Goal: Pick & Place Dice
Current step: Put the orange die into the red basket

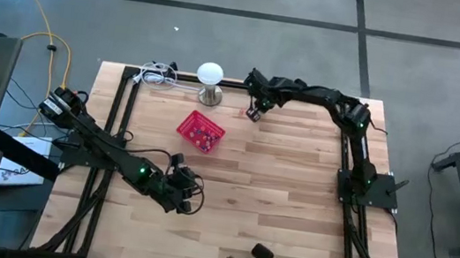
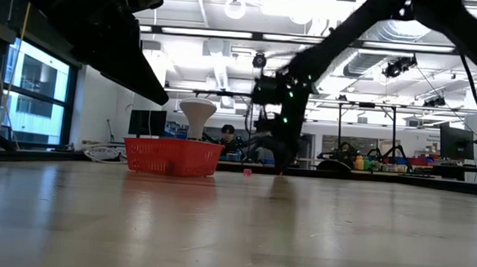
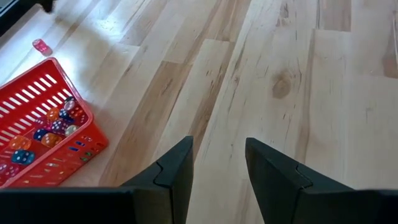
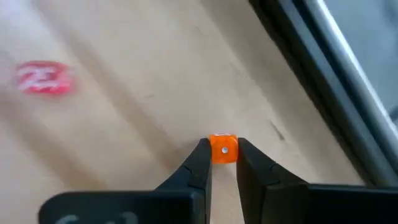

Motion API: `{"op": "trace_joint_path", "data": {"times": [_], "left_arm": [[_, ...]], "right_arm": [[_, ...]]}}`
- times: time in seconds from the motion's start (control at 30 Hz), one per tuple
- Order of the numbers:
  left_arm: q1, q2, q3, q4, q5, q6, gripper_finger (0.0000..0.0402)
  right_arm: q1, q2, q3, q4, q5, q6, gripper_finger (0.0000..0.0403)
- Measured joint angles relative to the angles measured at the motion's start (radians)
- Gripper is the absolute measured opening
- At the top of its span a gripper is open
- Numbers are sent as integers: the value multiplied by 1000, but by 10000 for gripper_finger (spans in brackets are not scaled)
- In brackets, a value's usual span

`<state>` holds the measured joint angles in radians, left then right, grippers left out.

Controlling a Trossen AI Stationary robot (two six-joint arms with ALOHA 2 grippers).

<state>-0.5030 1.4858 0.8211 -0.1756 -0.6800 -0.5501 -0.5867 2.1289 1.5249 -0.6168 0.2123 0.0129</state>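
Note:
A small red mesh basket (image 1: 201,131) stands on the wooden table left of centre, with several dice (image 3: 53,127) inside it. A pink die (image 4: 45,78) lies loose on the table beyond the basket, also in the left wrist view (image 3: 41,46). At the far edge, right of the basket, my right gripper (image 1: 254,113) is shut on an orange die (image 4: 223,150). My left gripper (image 3: 217,155) hovers open over bare wood near the basket's near side (image 1: 190,193), with nothing between its fingers. My right gripper pinches the orange die by two opposite faces (image 4: 214,151) between its two fingertips (image 4: 202,155). The fingers slant steeply down at it from above. A face with one white pip looks toward the wrist camera. Whether the die is clear of the table cannot be told.
A white mushroom-shaped lamp (image 1: 210,80) and a coil of white cable (image 1: 157,75) sit at the far edge, left of the right gripper. A black frame rail (image 4: 323,74) runs close beside the held die. Open wood (image 1: 292,200) spreads right of the basket.

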Motion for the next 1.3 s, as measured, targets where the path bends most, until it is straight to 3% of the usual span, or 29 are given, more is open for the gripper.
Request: {"op": "trace_joint_path", "data": {"times": [0.07,0.37,0.63,0.8,1.0,1.3], "left_arm": [[0,0,0,0,1,0,139],[-28,0,0,-4,0,0,139],[-37,0,0,2,-1,-1,139],[-38,0,0,3,-1,-24,139],[-62,0,0,4,8,-27,139],[-78,0,0,4,8,-27,139]], "right_arm": [[40,-29,3,1,49,-24,29],[247,-155,6,-11,38,-47,29],[409,-154,8,180,-110,-78,29],[466,-100,8,300,-128,-100,30],[483,-53,7,314,-99,-189,94],[480,-57,8,352,-60,-172,190]]}}
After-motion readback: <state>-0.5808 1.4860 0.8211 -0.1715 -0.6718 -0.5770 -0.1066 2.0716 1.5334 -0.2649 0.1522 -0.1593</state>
